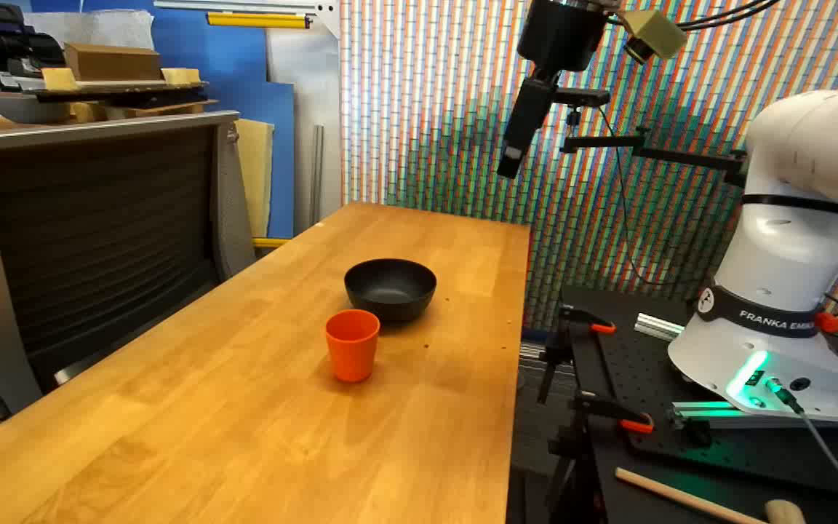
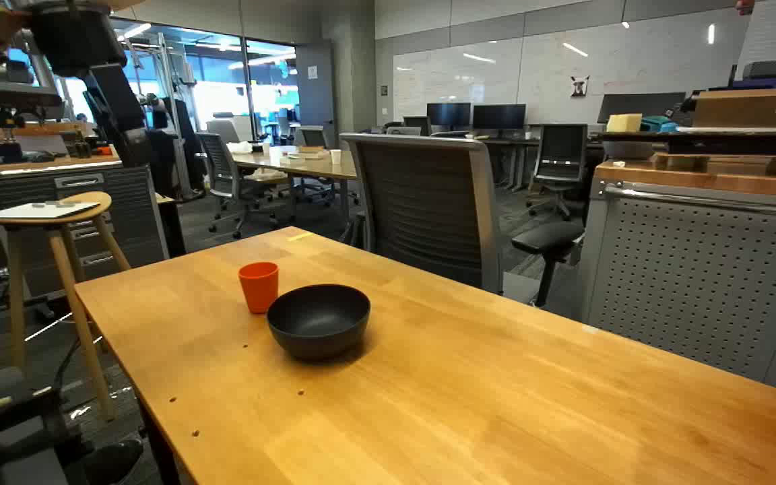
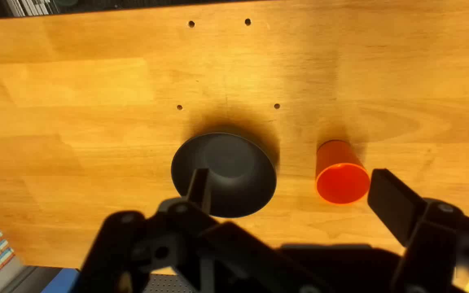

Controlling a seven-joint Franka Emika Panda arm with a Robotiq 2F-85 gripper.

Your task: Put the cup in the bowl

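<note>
Tumbler (image 1: 353,348), bright orange and tapering toward its foot, stands upright on the wooden worktop (image 1: 419,451). Near it sits a shallow black bowl (image 1: 390,291), wider and lower, right way up. In the wrist view a band of bare wood separates the two, so the tumbler is outside the bowl and apart from it. Well above the worktop hang the jaws, unclenched and parted wide; from the wrist camera's angle one of them covers part of the bowl while the other shows just beside the tumbler's lip. Small round holes (image 3: 277,106) dot the wood near the bowl. A white Franka Emika arm (image 1: 793,251) rises from a black perforated plate (image 1: 652,386) next to the worktop, its base lit green. In both exterior views an office chair (image 2: 422,209) stands along the worktop's long edge. Deeper in the room, in an exterior view, a whiteboard (image 2: 475,74) hangs behind two dark monitors (image 2: 499,116).
</note>
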